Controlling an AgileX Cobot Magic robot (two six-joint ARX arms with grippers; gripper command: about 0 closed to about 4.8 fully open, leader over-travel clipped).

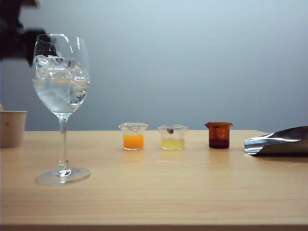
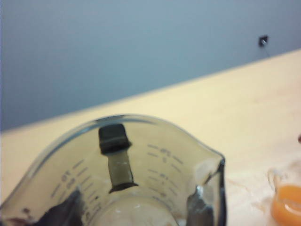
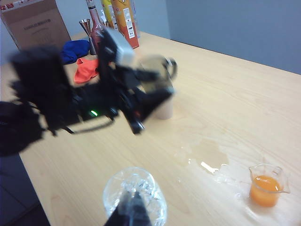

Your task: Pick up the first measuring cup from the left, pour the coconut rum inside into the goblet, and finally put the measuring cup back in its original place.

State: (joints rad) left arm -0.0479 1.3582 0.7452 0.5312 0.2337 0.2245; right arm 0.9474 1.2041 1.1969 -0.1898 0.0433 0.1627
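My left gripper is shut on the first measuring cup, a smoky-grey translucent cup with dark markings; its fingers press on opposite sides. I make out no liquid inside it. In the right wrist view the blurred left gripper holds the cup in the air above the table, beyond the goblet. The goblet stands at the left, holding ice and clear liquid. In the exterior view the left arm is a dark blur behind its rim. My right gripper hangs over the goblet, fingers together.
To the goblet's right stand an orange-filled cup, a pale yellow cup and an amber-brown cup. A metal scoop lies far right, a paper cup far left. A wet patch marks the table near the orange cup.
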